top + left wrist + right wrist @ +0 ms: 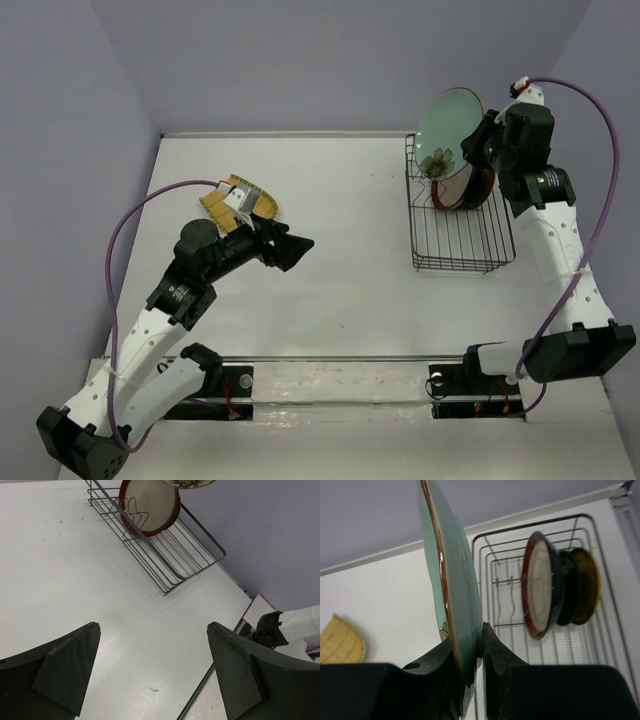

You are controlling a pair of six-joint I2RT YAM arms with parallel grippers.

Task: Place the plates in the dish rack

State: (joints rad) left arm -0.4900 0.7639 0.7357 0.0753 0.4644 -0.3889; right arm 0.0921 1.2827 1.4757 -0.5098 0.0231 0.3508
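top camera looks steeply down; both wrist cameras face the dish rack (pixel 172 560), the right one close.

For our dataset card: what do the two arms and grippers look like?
The left arm and right arm have white shells, black joints and bases. A purple cable runs along each. The left gripper and right gripper have matte black wedge-shaped fingers.

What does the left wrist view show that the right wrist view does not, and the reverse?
Left wrist only: the left gripper, open above the table. Right wrist only: the right gripper shut on the pale green plate, the yellow ribbed plate lying on the table, a small black plate and a brownish-yellow plate. Both: the dish rack, the red-rimmed plate standing in it, and the green plate's edge.
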